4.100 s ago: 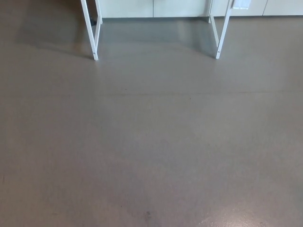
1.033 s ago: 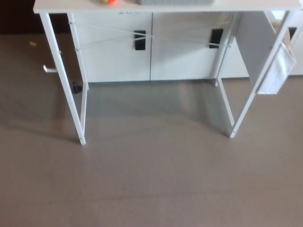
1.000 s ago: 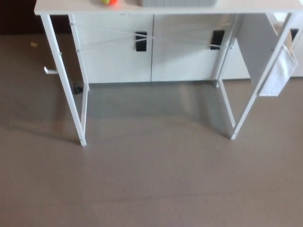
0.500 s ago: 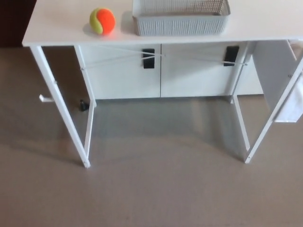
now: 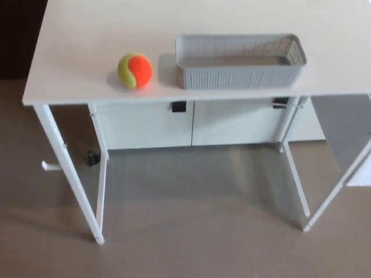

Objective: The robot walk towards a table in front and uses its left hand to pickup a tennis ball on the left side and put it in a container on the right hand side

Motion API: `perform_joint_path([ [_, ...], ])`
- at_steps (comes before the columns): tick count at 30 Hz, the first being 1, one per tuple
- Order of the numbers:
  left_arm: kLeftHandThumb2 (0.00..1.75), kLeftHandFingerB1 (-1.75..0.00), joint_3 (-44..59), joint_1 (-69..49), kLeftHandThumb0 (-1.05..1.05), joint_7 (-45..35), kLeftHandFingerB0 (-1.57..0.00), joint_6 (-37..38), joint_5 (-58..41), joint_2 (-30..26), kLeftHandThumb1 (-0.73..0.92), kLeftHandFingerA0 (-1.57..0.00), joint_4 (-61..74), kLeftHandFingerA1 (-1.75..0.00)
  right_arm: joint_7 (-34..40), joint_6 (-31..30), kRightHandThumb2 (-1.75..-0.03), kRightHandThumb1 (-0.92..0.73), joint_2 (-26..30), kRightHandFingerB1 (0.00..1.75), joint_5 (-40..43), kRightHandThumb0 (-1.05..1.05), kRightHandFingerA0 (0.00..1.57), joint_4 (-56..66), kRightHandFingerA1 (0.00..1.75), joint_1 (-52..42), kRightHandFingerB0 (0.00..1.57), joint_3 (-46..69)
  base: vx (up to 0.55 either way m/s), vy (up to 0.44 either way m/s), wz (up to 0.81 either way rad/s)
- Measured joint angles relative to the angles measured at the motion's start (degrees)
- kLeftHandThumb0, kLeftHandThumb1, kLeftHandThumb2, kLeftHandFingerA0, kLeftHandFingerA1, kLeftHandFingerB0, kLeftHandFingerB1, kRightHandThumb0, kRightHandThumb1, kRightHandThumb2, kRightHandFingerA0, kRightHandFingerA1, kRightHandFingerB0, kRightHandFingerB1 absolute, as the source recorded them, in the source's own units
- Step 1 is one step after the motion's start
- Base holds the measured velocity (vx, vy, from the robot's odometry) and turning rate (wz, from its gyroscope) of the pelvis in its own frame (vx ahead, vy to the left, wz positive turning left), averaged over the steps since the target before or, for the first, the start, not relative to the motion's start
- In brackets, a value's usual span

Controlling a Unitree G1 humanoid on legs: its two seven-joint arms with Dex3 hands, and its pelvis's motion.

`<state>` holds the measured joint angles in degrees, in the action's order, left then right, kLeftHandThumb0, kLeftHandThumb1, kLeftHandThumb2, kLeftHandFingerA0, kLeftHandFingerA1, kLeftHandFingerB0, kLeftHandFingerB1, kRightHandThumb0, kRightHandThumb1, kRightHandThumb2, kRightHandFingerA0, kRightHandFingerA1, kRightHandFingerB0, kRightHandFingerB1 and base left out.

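An orange and yellow-green tennis ball (image 5: 135,70) rests on the left part of a white table (image 5: 75,46), close to its front edge. To the ball's right stands a grey mesh container (image 5: 239,60), oblong and with nothing visible inside. Neither of my hands nor any arm shows in the head view.
The table stands on thin white legs (image 5: 69,174) over a grey-brown floor (image 5: 191,231). White cabinets with dark handles (image 5: 179,106) are behind it under the top. A white panel (image 5: 348,139) hangs at the table's right end.
The camera has moved closer and tilted up. The table has slid down the picture, so the whole ball and container now show on its top.
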<state>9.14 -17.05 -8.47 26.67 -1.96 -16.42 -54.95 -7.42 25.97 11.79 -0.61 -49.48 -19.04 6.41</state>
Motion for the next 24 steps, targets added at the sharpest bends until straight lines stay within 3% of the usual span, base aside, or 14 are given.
perform_joint_path([
  [4, 0.87, -0.5, -0.25, -0.32, -0.38, 0.09, -0.32, 0.03, 0.29, -0.04, 0.57, -0.46, -0.66, -0.68, 0.11, -0.31, -0.56, -0.57, -0.05, 0.38, -0.07, -0.34, 0.59, 0.5, 0.5, -0.82, 0.43, -0.04, 0.27, -0.144, 0.15],
  [5, 0.87, -0.5, -0.33, -0.38, -0.37, 0.19, -0.32, 0.05, 0.44, 0.01, 0.56, -0.46, -0.64, -0.68, 0.14, -0.63, -0.71, -0.48, -0.31, 0.47, -0.13, -0.42, 0.54, 0.46, 0.57, -0.84, 0.4, -0.19, 0.31, -0.011, 0.36],
  [9, 0.88, -0.5, -0.91, 0.31, -0.41, 0.28, -0.32, 0.11, 0.92, 0.34, 0.57, -0.46, 0.11, -0.67, 0.31, -0.81, -0.71, -0.48, 0.47, 0.47, -0.07, -0.41, 0.54, 1.12, 0.57, -0.47, 0.39, 0.1, 0.21, -0.074, 0.25],
  [10, 0.88, -0.5, -0.95, 0.21, -0.4, 0.3, -0.33, 0.11, 1.0, 0.32, 0.57, -0.46, 0.12, -0.68, 0.3, -0.86, -0.56, -0.57, 0.46, 0.38, -0.06, -0.34, 0.58, 1.4, 0.51, -0.43, 0.42, 0.09, 0.23, -0.059, 0.0],
  [14, 0.89, -0.5, -1.08, -0.15, -0.39, 0.32, -0.32, 0.11, 1.22, 0.31, 0.57, -0.46, -0.11, -0.68, 0.38, -1.07, -0.56, -0.57, 0.45, 0.39, -0.07, -0.33, 0.59, 2.11, 0.51, -0.65, 0.43, 0.08, 0.21, 0.007, -0.08],
  [15, 0.89, -0.5, -1.08, -0.15, -0.4, 0.31, -0.32, 0.11, 1.23, 0.31, 0.57, -0.45, -0.19, -0.68, 0.44, -1.12, -0.7, -0.48, 0.45, 0.47, -0.08, -0.41, 0.55, 2.04, 0.57, -0.64, 0.4, 0.08, 0.14, 0.099, -0.23],
  [16, 0.89, -0.5, -1.08, -0.15, -0.4, 0.3, -0.32, 0.11, 1.23, 0.31, 0.57, -0.45, -0.21, -0.68, 0.46, -1.17, -0.7, -0.48, 0.45, 0.47, -0.08, -0.41, 0.55, 1.92, 0.57, -0.63, 0.4, 0.08, 0.13, 0.097, -0.19],
  [17, 0.61, -0.37, -1.08, -0.09, -0.35, 0.27, -0.41, 0.11, 1.23, 0.31, 0.71, -0.49, -0.22, -0.67, 0.53, -1.3, -0.7, -0.49, 0.45, 0.47, -0.09, -0.4, 0.54, 1.55, 0.57, -0.48, 0.4, 0.08, 0.22, 0.132, -0.22],
  [19, 0.61, -0.37, -1.09, 0.09, -0.35, 0.23, -0.42, 0.12, 1.24, 0.26, 0.7, -0.49, -0.2, -0.68, 0.6, -1.4, -0.7, -0.49, 0.43, 0.46, -0.07, -0.4, 0.55, 0.72, 0.56, -0.19, 0.4, 0.11, 0.26, 0.173, -0.08],
  [20, 0.61, -0.37, -1.14, 0.18, -0.36, 0.23, -0.41, 0.14, 1.27, 0.27, 0.71, -0.49, -0.17, -0.7, 0.61, -1.48, -0.57, -0.57, 0.46, 0.38, -0.07, -0.33, 0.58, 0.42, 0.49, -0.23, 0.43, 0.14, 0.27, 0.172, -0.04],
  [24, 0.61, -0.37, -1.22, 1.19, -0.35, 0.45, -0.42, 0.24, 1.42, -0.74, 0.71, -0.48, -0.23, -0.66, 0.65, -1.83, -0.56, -0.57, -0.01, 0.39, -0.1, -0.33, 0.59, 1.29, 0.52, 0.23, 0.43, -0.11, 0.35, 0.221, -0.06],
])
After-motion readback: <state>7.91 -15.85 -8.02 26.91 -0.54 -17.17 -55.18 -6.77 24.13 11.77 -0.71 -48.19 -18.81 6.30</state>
